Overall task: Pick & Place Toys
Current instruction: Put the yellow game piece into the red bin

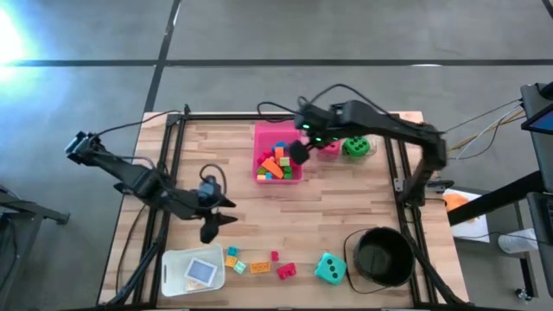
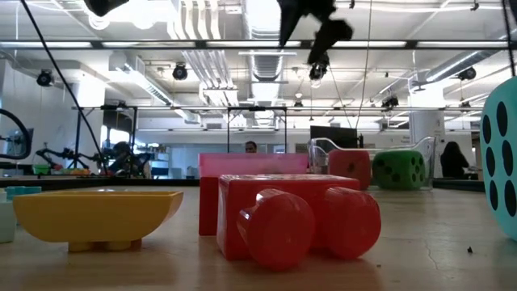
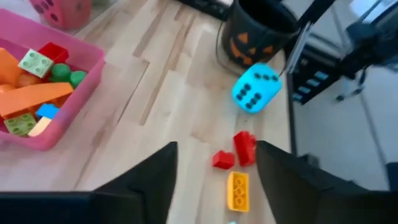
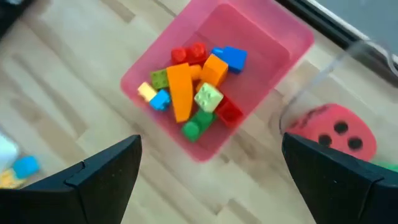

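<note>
Right gripper [image 1: 299,152] hangs above the pink tray's [image 1: 259,134] right edge, fingers spread wide, nothing between them. Looks like the release step over the tray is done, or a fresh pick is about to start; cannot say which.

Left gripper [image 1: 210,226] sits over bare worktop [image 1: 259,207] mid-left, fingers apart and empty, facing the loose pieces along the near edge.

Bricks in tray [image 4: 189,93]: jumbled heap, orange, red, green, blue, yellow.

Still out on the worktop: red bricks [image 3: 236,152] and a yellow brick [image 3: 237,190] close together, teal die [image 3: 255,87] just beside the black bucket [image 1: 380,255]. Red die [image 4: 333,137] and green die [image 1: 355,147] stand right of the tray. A card lies in a clear tub [image 1: 194,272] at front left.

Next move, likely: left gripper drops onto a red brick, closing across its short sides.
</note>
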